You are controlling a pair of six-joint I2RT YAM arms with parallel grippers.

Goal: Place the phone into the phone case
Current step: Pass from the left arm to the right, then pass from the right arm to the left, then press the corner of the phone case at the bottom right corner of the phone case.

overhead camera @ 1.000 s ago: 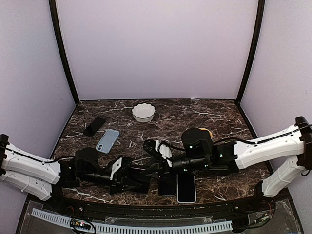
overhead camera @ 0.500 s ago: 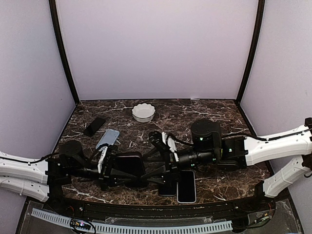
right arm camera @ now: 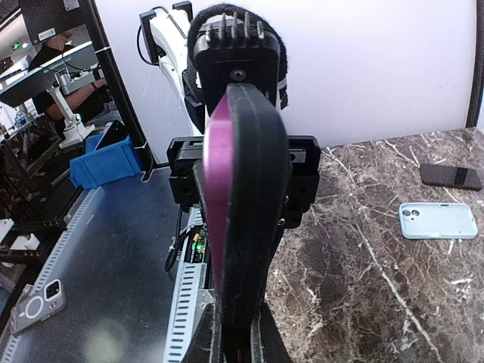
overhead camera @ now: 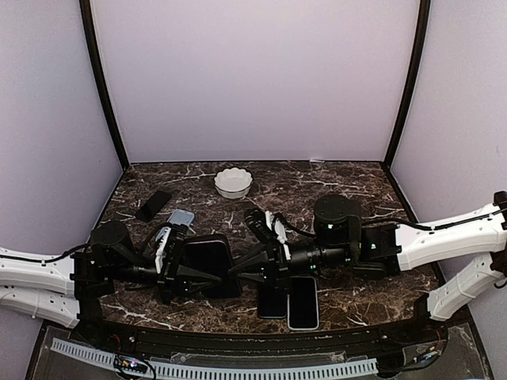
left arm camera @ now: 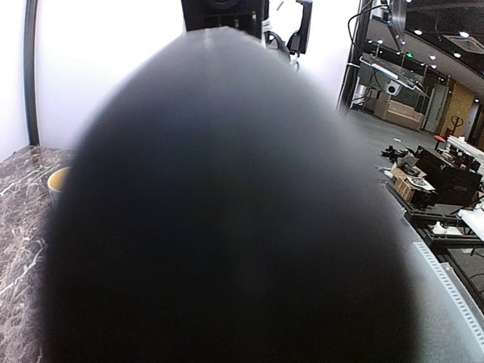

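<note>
A black phone case (overhead camera: 207, 260) hangs above the table's near middle, held from both ends. In the right wrist view it stands edge-on (right arm camera: 253, 212) with a purple strip (right arm camera: 218, 204) along one side, apparently the phone seated in it. My right gripper (right arm camera: 240, 342) is shut on its near end, one finger (right arm camera: 206, 344) on each side. My left gripper (overhead camera: 184, 267) is shut on the far end, and its body (right arm camera: 302, 178) shows behind the case. In the left wrist view the dark case (left arm camera: 227, 227) fills the frame and hides the fingers.
A black phone (overhead camera: 272, 302) and a white-rimmed phone (overhead camera: 303, 304) lie flat under the right arm. A light blue case (overhead camera: 181, 217), another black phone (overhead camera: 153, 205) and a white bowl (overhead camera: 233, 182) sit further back. The front rail (overhead camera: 238, 368) is close below.
The left arm has risen, and the black case now shows raised between the two grippers. The right gripper rose slightly and gripped the case's end.
</note>
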